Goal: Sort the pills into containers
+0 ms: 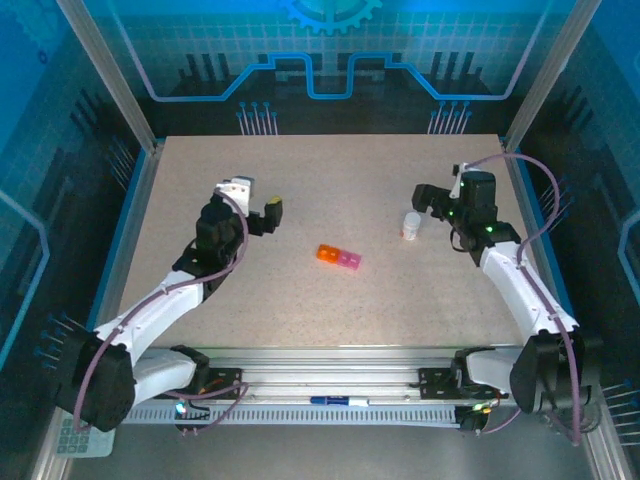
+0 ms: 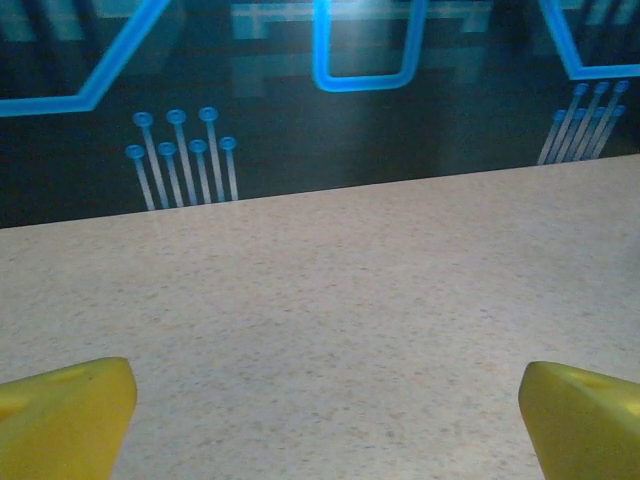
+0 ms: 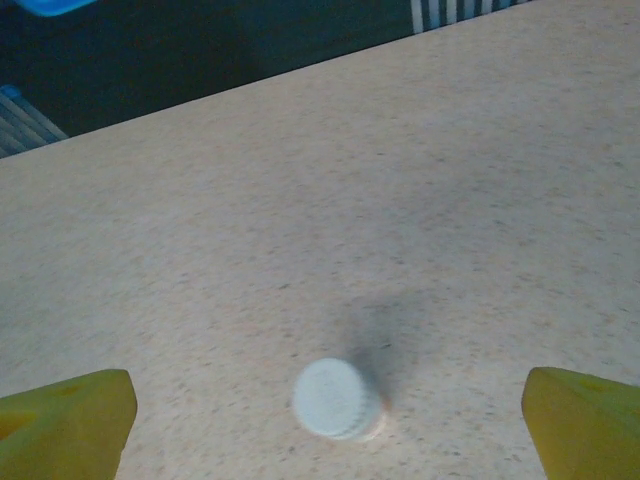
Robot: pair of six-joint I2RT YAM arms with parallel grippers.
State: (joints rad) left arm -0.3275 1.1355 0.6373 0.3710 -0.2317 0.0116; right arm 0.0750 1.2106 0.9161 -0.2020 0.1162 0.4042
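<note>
Item: capped white bottle [image 3: 338, 400], upright just beside right gripper [image 1: 427, 202] (jaws wide apart, left gripper [image 1: 256, 204] likewise); off-centre closing could topple it.

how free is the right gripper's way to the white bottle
Likely yes: the right gripper hangs open above the upright white bottle, its yellow fingers spread wide to either side, with nothing between them and it.
</note>
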